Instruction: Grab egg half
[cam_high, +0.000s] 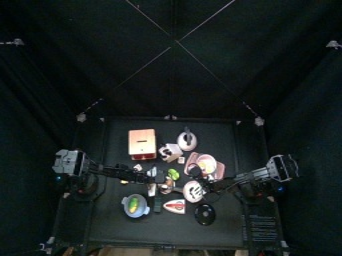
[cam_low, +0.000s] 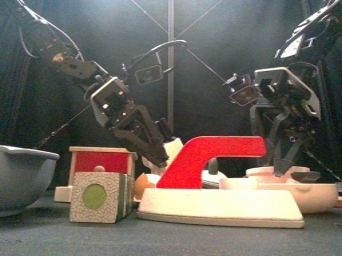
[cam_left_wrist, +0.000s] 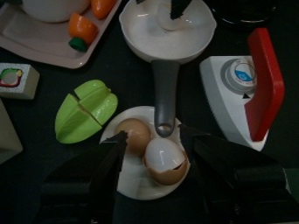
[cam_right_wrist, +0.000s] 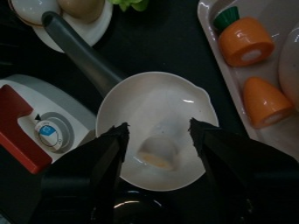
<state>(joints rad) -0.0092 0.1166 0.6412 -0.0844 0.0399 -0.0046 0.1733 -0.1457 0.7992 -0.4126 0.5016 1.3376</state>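
Egg half (cam_left_wrist: 167, 163): we count one whitish piece, lying on a small white plate (cam_left_wrist: 126, 175) near the middle of the tabletop (cam_left_wrist: 35, 188). It sits just beside one brown egg-shaped piece (cam_left_wrist: 133, 136), so the plate carries two pieces; we cannot make out the yolk clearly from the left wrist view. The left end effector (cam_left_wrist: 158, 162) hangs over this plate, released, with one jaw to either side of the egg half and neither touching it. One grey handle (cam_left_wrist: 163, 92) runs from the plate's rim to one white pan (cam_left_wrist: 176, 39). One green leaf piece (cam_left_wrist: 84, 111) lies beside the plate, and one white iron with a red handle (cam_left_wrist: 251, 83) lies on the plate's other side. The right end effector (cam_right_wrist: 158, 140) is down at the pan, jaws spread wide around one pale lump (cam_right_wrist: 156, 153) that we cannot identify. Further out, one tray (cam_left_wrist: 41, 48) holds two halves of one orange carrot (cam_right_wrist: 249, 42) (cam_right_wrist: 264, 101). One small square piece (cam_left_wrist: 14, 79) lies near the tray.
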